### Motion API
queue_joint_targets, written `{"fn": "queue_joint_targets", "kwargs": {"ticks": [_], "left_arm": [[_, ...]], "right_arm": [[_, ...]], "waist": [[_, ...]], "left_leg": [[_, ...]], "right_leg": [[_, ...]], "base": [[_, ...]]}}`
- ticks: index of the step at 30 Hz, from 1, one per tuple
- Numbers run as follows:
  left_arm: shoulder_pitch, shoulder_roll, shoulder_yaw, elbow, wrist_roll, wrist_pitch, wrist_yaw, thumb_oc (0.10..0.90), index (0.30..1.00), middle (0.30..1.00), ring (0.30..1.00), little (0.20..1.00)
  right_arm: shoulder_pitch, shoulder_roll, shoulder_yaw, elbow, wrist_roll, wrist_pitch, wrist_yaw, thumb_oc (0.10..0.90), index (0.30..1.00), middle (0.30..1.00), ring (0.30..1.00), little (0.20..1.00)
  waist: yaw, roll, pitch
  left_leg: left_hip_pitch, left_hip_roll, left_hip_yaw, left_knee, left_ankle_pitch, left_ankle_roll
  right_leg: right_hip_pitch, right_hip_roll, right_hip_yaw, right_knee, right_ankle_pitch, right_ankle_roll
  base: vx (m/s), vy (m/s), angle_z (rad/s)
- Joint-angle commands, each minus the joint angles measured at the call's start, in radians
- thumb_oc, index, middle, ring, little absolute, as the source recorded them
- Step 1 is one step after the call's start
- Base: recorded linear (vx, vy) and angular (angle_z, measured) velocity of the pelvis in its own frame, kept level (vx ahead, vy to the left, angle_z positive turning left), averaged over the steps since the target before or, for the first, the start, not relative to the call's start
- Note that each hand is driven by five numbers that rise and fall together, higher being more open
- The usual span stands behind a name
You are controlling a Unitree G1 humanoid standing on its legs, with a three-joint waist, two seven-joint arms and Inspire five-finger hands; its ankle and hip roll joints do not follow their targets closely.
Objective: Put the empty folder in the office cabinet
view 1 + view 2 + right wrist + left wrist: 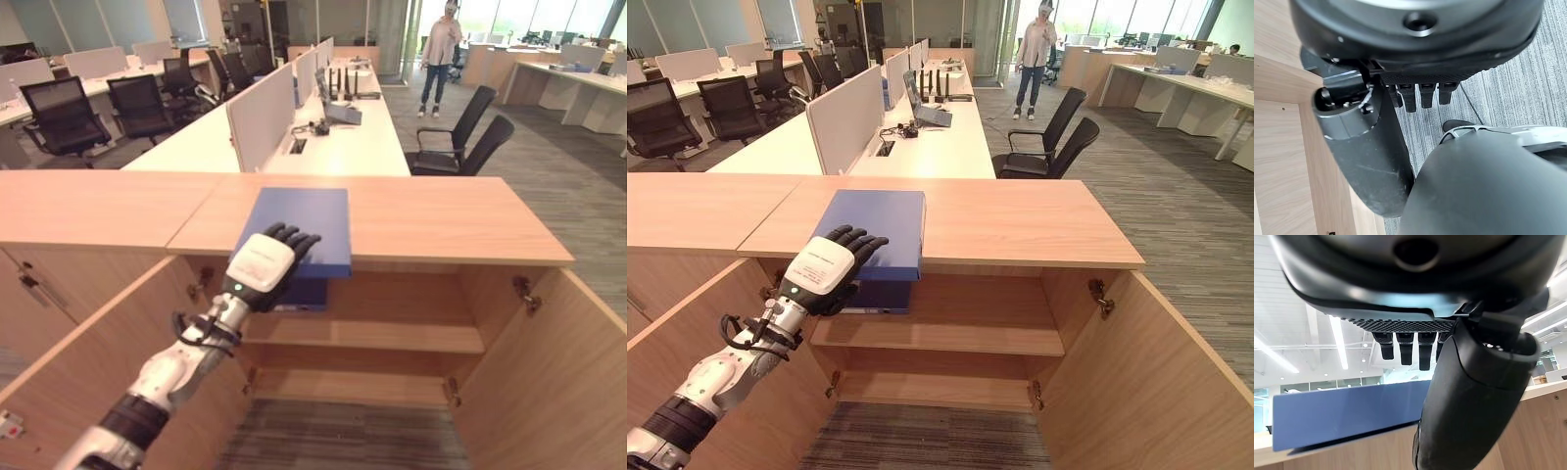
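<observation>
Atop open cabinet (411, 220): blue folder (304, 220)

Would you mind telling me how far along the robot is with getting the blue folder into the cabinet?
Done: both cabinet doors stand open, baring the shelf. In hand: the left hand reaches the blue folder, which lies on the cabinet top, its near edge jutting over the front; the fingers are open, not gripping it. The right hand hangs over the carpet, holding nothing. Left: lift the folder and set it inside.
</observation>
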Motion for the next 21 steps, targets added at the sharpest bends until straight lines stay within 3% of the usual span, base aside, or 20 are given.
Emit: {"fn": "queue_joint_targets", "kwargs": {"ticks": [1,21], "left_arm": [[-0.247,0.006,0.011,0.031,-0.012,0.04,0.069,0.8,0.9,0.9,0.9,0.9],[-0.212,-0.012,0.013,0.047,-0.041,0.032,0.045,0.8,0.9,0.9,0.9,0.9]], "right_arm": [[-0.068,0.016,0.035,0.064,-0.006,-0.019,-0.007,0.8,0.9,0.9,0.9,0.9],[-0.063,0.016,0.029,0.06,-0.002,-0.02,-0.005,0.8,0.9,0.9,0.9,0.9]], "waist": [[-0.018,-0.022,-0.021],[-0.02,-0.022,-0.022]], "left_leg": [[0.03,0.036,-0.018,-0.006,-0.095,-0.069],[0.033,0.033,-0.016,-0.006,-0.096,-0.067]], "right_leg": [[0.021,-0.046,-0.025,0.006,-0.01,0.092],[0.022,-0.046,-0.024,0.006,-0.011,0.092]], "base": [[0.0,0.0,0.0],[0.0,0.0,-0.01]]}}
